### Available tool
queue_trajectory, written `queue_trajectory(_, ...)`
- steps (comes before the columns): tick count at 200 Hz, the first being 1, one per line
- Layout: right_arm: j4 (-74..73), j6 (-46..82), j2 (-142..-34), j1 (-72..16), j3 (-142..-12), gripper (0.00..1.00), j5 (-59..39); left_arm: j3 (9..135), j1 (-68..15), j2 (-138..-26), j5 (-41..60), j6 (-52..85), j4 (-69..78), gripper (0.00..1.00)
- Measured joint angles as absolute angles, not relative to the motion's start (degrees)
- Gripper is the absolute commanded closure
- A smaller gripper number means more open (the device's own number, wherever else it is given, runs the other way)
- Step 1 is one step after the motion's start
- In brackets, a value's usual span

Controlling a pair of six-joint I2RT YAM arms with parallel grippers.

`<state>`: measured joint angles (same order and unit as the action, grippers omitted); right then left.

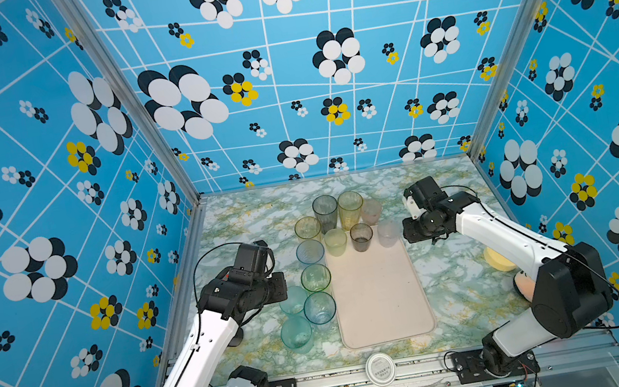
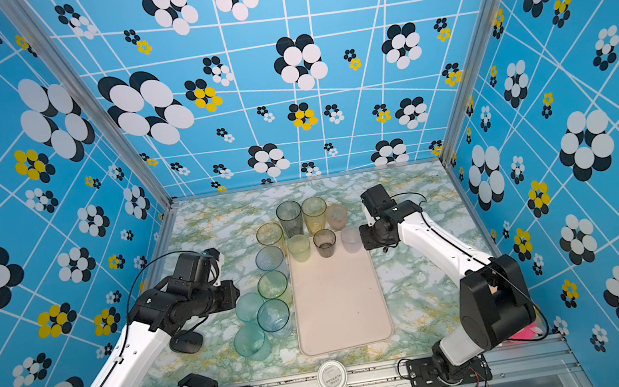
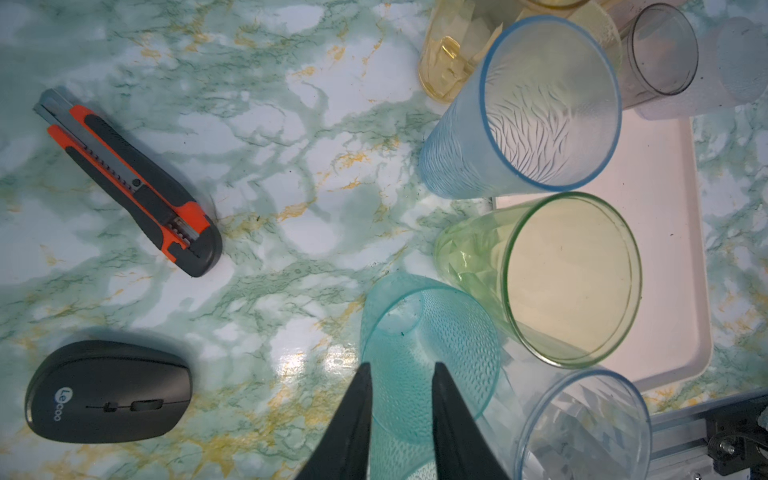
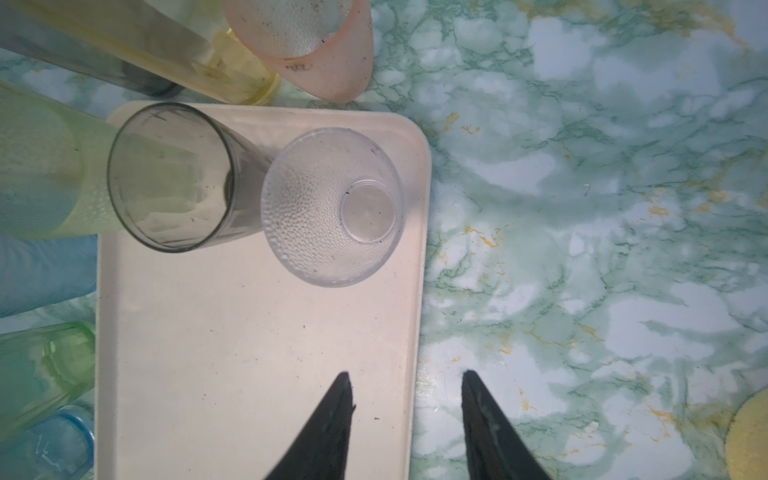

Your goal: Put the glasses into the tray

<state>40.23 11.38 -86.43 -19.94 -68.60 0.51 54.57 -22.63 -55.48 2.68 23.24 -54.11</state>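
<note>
My left fingers [image 3: 353, 428] hang over the teal glass [image 3: 428, 345], parted a little, with its rim showing in the gap between them. I cannot tell whether they touch it or grip it. It stands on the table [image 3: 270, 166], off the tray [image 3: 665, 249], which lies ahead of them, past the green glass [image 3: 573, 282] that stands just beside the teal one. My right fingers [image 4: 328, 436] stand apart with nothing between them, one over the tray's edge, the other over the table. Ahead of them a clear glass [image 4: 332, 208] sits mouth up in the tray's corner, a grey glass [image 4: 170, 174] close beside it. The step, I judge, is to take the teal glass across. To do it well I should put one finger inside the rim and one outside and pinch the wall firmly, since slick plastic may slip. Then I lift straight up until clear of the green glass and lower it onto bare tray, away from the glasses standing there.
</note>
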Motion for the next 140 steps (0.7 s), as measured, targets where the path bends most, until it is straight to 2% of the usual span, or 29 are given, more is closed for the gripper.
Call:
queue_trajectory(65, 37.6, 11.3, -85.7, -19.9, -68.2, 0.54, -2.2, 50.7, -23.4, -52.6, 1.2, 28.1, -57.1, 0.74)
queue_trajectory(140, 36.8, 11.2, -85.7, -19.7, -68.2, 0.54, -3.6, 49.1, -24.4, -55.8, -0.1, 29.5, -56.1, 0.76)
